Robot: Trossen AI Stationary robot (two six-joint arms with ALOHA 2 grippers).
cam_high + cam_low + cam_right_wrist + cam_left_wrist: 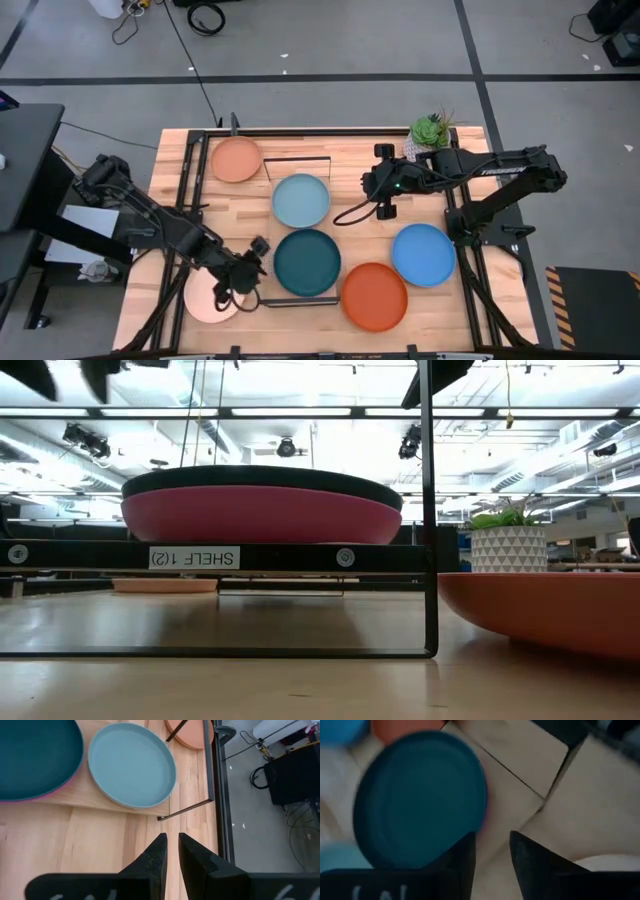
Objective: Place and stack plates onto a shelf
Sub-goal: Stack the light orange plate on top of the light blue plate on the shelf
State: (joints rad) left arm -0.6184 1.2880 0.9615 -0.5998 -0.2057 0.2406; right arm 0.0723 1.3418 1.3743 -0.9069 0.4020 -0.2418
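The dark teal plate point(307, 262) lies flat atop a magenta plate point(260, 515) on the shelf point(262, 192), just beside the left tool point(256, 258), whose fingers stand parted and empty at its rim. The shelf's long axis runs away from the tabletop's point(350, 150) front edge. The right tool point(375, 182), fingers narrowly apart, waits near the light blue plate point(301, 200).

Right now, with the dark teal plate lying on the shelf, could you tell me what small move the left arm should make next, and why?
Probably back the left hand away from the dark teal plate. Its fingers stand apart and empty beside the rim, and the plate already rests on the magenta plate on the shelf.
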